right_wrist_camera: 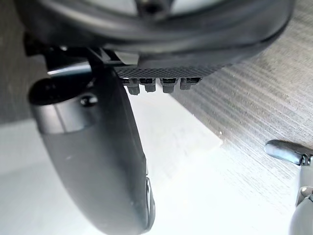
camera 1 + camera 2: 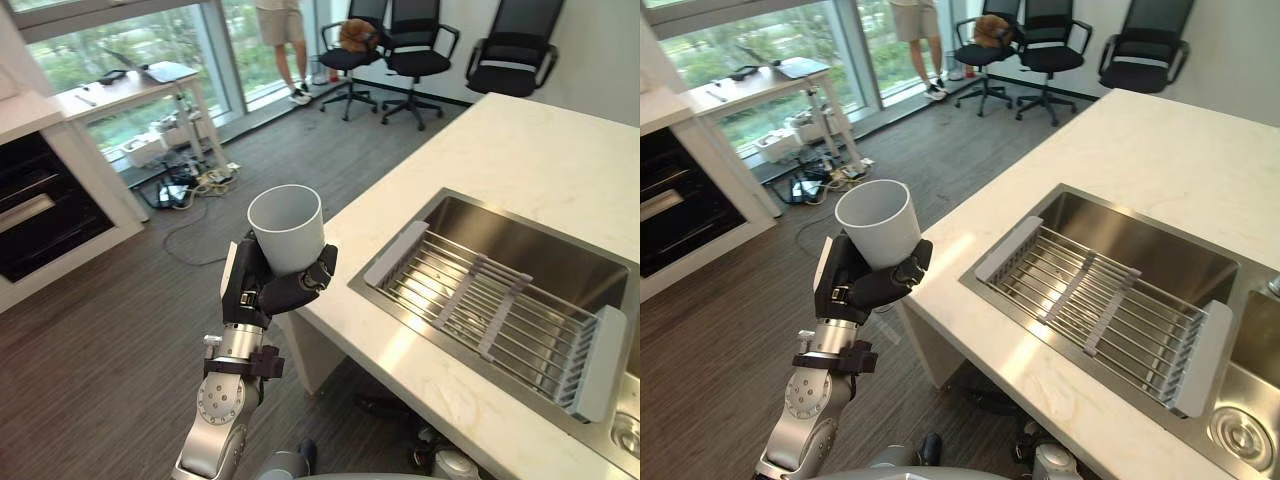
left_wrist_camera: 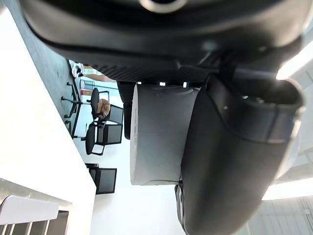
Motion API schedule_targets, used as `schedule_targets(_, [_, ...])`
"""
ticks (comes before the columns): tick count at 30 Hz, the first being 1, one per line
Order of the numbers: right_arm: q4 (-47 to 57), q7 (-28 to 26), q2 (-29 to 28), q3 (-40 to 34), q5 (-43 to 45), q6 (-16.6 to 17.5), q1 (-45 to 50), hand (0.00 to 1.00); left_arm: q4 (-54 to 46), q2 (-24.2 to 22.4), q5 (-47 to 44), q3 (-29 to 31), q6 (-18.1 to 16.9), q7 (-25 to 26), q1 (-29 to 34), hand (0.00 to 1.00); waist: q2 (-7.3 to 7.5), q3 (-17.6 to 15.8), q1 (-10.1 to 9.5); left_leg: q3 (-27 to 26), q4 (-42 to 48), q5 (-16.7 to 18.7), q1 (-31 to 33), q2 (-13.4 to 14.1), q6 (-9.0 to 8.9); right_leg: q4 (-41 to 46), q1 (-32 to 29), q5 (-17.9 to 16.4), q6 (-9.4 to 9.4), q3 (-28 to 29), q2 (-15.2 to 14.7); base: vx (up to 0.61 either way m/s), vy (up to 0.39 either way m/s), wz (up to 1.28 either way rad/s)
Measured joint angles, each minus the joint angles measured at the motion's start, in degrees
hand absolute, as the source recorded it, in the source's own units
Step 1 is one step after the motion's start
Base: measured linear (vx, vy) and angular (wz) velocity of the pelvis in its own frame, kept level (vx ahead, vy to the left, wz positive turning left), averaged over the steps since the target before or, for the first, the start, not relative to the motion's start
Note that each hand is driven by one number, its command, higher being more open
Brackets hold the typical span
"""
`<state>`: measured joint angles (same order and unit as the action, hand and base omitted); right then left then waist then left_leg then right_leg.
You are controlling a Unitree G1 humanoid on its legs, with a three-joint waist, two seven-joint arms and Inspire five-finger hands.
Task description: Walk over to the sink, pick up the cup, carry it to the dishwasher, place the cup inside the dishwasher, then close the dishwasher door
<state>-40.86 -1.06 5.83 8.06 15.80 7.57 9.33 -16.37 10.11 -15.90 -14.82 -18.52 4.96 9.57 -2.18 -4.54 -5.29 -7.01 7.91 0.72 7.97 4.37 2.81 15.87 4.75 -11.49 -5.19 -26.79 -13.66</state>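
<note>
The robot's left hand (image 2: 268,290) is curled round a plain white tapered cup (image 2: 287,228), gripping its lower part with the thumb on the side toward the counter and the fingers on the other side. The cup stands upright with its open mouth up. In the left wrist view the thumb (image 3: 234,156) lies along the cup's wall (image 3: 159,134), with the fingers closed on its far side.

The cup is held in the air over the grey wood-grain floor (image 2: 120,340), just beside the near edge of the white stone surface (image 2: 530,150) and clear of it. Set into that surface is a stainless steel sink (image 2: 500,235), and across its basin lies a wire drying rack with grey end pieces (image 2: 480,315). The cup is well apart from both.

The right hand (image 1: 98,161) appears in its own wrist view above the floor. It is open, and nothing can be seen in it.

At far left, a dark built-in appliance (image 2: 40,215) sits in a white cabinet. Black office chairs (image 2: 415,50) line the back wall, and a person (image 2: 285,30) stands by the window.
</note>
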Motion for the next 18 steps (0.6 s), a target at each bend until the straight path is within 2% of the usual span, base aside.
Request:
schedule_targets(2, [0.08,0.73,1.03,-0.42,0.41,-0.6,-0.13,1.0,-1.32,-0.34,0.04,-0.33,-0.49,-1.12,-0.13,0.0,-0.05,-0.01,-0.15,-6.87,11.08,2.41,2.13,2.85,0.52,-0.09,0.0,0.32,0.02,-2.72,-1.44,-0.12,0.016,0.76])
schedule_targets(3, [0.11,0.97,1.2,-0.41,0.4,-0.76,-0.11,1.0,-1.52,-0.32,0.08,-0.37,-0.72,-1.41,-0.12,0.0,-0.14,0.04,-0.12,-8.19,14.07,3.11,1.82,3.33,0.18,-0.1,0.25,0.47,-0.23,-3.27,-1.69,-0.09,0.029,0.59])
schedule_targets(4, [0.33,1.27,1.26,-0.43,0.42,-0.82,0.21,1.0,-1.73,-0.38,0.07,-0.82,-1.23,-1.78,-0.12,0.0,-0.8,0.85,-0.05,-10.68,17.12,4.93,0.56,4.96,-0.24,-0.04,0.26,0.48,-0.69,-4.45,-1.59,-0.05,0.084,0.65])
schedule_targets(5, [0.81,1.39,1.41,-0.47,0.41,-0.82,0.2,1.0,-1.74,-0.67,0.1,-1.57,-1.49,-2.4,-0.68,0.0,-2.38,1.91,0.46,-12.77,13.38,6.56,0.24,4.81,-1.92,0.33,-0.01,0.33,-1.04,-5.78,-0.84,-0.04,0.105,0.76])
schedule_targets(6, [0.73,1.45,1.39,-0.56,0.39,-0.86,0.05,1.0,-1.62,-0.71,0.13,-1.89,-1.49,-2.88,-0.89,0.0,-2.02,2.17,0.88,-12.66,9.63,6.25,-0.54,4.04,-3.28,0.23,-0.63,0.34,-1.08,-5.97,-0.83,-0.01,0.11,0.94])
schedule_targets(7, [0.85,1.49,0.62,-1.0,0.39,-0.98,0.27,1.0,-0.76,-0.29,0.11,-2.74,-1.53,-3.33,-0.94,0.0,-0.5,2.73,1.58,-12.42,2.48,3.16,-1.68,0.78,-1.63,-1.74,-1.41,1.0,-0.84,-4.73,-1.23,0.01,0.059,0.9])
schedule_targets(8, [0.85,1.5,0.09,-1.01,0.39,-0.99,0.68,1.0,0.6,0.15,0.12,-3.11,-1.57,-3.71,-1.05,0.0,-0.02,3.02,2.08,-14.67,-2.29,1.67,-3.7,-0.36,-1.11,-4.28,-0.24,2.7,-1.47,-5.19,-1.49,0.08,0.05,1.0])
schedule_targets(9, [0.9,1.49,0.0,-1.01,0.38,-1.02,0.96,1.0,2.0,0.28,0.11,-3.51,-1.53,-3.97,-1.3,0.0,-0.31,3.03,2.75,-16.44,-5.54,-1.8,-5.49,-0.97,-1.44,-6.09,1.45,4.11,-2.41,-6.74,-1.54,0.12,0.087,0.84])
schedule_targets(10, [0.76,1.51,-0.41,-1.05,0.35,-1.38,0.96,1.0,3.54,0.32,0.11,-3.9,-1.43,-4.04,-1.33,0.0,-0.37,3.06,2.84,-15.52,-8.72,-3.7,-6.85,-2.56,-1.92,-6.61,2.16,4.59,-2.81,-7.66,-2.14,0.13,0.123,0.71])
schedule_targets(13, [0.98,1.03,-1.56,-1.52,0.02,-1.64,1.78,1.0,5.28,1.36,0.08,-4.04,-1.26,-4.02,-1.36,0.0,0.08,2.97,3.29,-13.69,-9.9,-4.12,-7.24,-3.83,-1.68,-6.72,2.97,4.86,-2.38,-7.38,-2.65,0.07,0.061,0.38])
schedule_targets(16, [-1.9,-1.64,-1.71,-7.6,-4.25,-1.66,3.2,1.0,7.92,5.33,-1.14,-2.69,-1.39,-4.68,-1.31,0.0,0.44,2.79,3.3,-12.1,-10.01,-4.19,-7.84,-3.69,-1.79,-6.51,4.05,4.96,-0.63,-6.16,-1.96,0.06,-0.033,0.25])
schedule_targets(18, [-5.96,-3.24,-1.06,-11.05,-4.75,0.57,3.23,1.0,9.83,6.69,-1.88,-1.35,-1.39,-5.28,-1.08,0.0,0.88,2.29,3.3,-11.28,-10.44,-4.48,-8.87,-3.48,-2.22,-6.46,5.25,4.89,-0.45,-6.02,-1.54,0.02,-0.082,0.16])
